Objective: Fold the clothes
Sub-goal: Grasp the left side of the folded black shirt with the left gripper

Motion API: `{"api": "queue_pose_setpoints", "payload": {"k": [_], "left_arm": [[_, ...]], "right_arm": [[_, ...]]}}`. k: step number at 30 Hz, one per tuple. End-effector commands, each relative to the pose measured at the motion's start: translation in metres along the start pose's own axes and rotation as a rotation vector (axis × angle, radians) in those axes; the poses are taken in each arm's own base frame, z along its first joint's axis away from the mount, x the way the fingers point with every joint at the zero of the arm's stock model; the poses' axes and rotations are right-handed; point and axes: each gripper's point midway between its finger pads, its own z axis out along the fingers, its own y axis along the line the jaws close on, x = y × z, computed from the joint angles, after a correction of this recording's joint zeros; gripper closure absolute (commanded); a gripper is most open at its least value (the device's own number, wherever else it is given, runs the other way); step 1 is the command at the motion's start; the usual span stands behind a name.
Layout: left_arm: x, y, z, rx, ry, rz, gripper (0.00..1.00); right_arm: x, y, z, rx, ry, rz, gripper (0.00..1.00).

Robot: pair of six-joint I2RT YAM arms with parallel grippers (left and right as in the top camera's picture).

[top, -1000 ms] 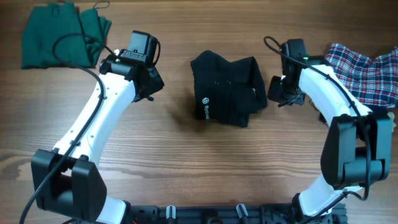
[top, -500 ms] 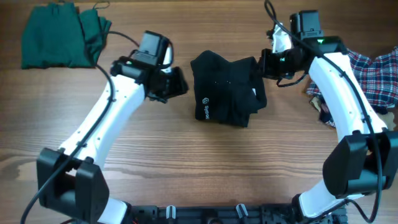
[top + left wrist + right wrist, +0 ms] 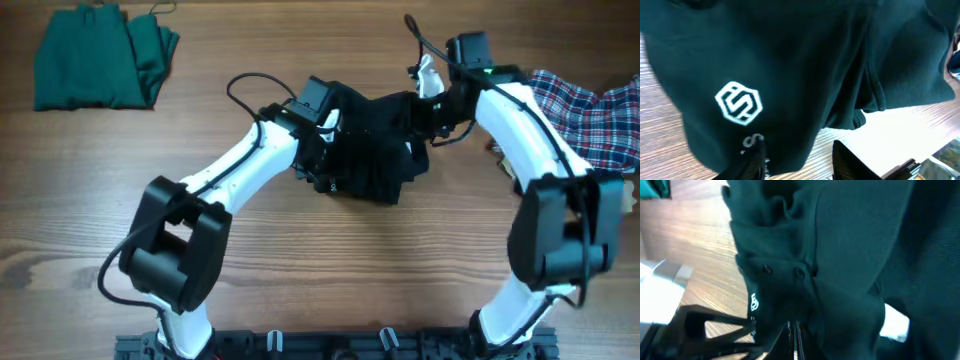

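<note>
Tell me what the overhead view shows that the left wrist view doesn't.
Only overhead: the green garment and the plaid shirt, lying off to either side of the middle pile. Only left wrist: the white logo, seen close up. Both: the black shirt, bunched on the wood table.

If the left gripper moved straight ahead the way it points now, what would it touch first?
Most likely the black shirt: it fills the view just ahead of the left gripper, near the white logo.
</note>
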Motion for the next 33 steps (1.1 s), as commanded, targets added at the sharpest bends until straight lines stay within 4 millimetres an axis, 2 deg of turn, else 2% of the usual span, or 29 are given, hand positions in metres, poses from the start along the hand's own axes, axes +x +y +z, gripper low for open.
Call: {"api": "queue_pose_setpoints", "payload": {"k": [1, 6, 9, 11, 12, 16, 19, 21, 27, 31, 33], "left_arm": [[0.002, -0.003, 0.004, 0.02, 0.019, -0.009, 0.57], [0.005, 0.015, 0.026, -0.024, 0.065, -0.039, 0.57], [0.006, 0.026, 0.031, -0.044, 0.087, -0.069, 0.57], [0.009, 0.04, 0.027, -0.081, 0.104, -0.106, 0.57], [0.01, 0.054, 0.023, -0.125, 0.111, -0.135, 0.57], [0.006, 0.09, 0.01, -0.231, 0.101, -0.207, 0.57], [-0.001, 0.108, 0.001, -0.238, 0.087, -0.26, 0.57], [-0.007, 0.116, -0.004, -0.233, 0.075, -0.269, 0.59], [-0.017, 0.122, -0.007, -0.22, 0.045, -0.248, 0.59], [-0.023, 0.12, -0.007, -0.21, 0.024, -0.235, 0.56], [-0.027, 0.117, -0.009, -0.203, 0.008, -0.228, 0.55]], "right_arm": [[0.007, -0.005, 0.028, -0.058, 0.061, 0.014, 0.96], [0.001, -0.028, 0.058, -0.041, 0.068, 0.05, 0.96], [-0.006, -0.043, 0.064, 0.021, 0.044, 0.057, 0.96], [-0.01, -0.058, 0.063, 0.106, 0.018, 0.089, 0.96], [-0.012, -0.062, 0.063, 0.131, 0.009, 0.09, 0.96], [-0.015, -0.071, 0.062, 0.184, -0.007, 0.091, 0.96], [-0.017, -0.085, 0.059, 0.261, -0.029, 0.125, 0.96], [-0.017, -0.086, 0.058, 0.266, -0.03, 0.124, 0.96], [-0.025, -0.1, 0.053, 0.357, -0.071, 0.143, 0.93], [-0.036, -0.095, 0.046, 0.357, -0.101, 0.13, 0.89], [-0.049, -0.085, 0.034, 0.349, -0.134, 0.114, 0.87]]}}
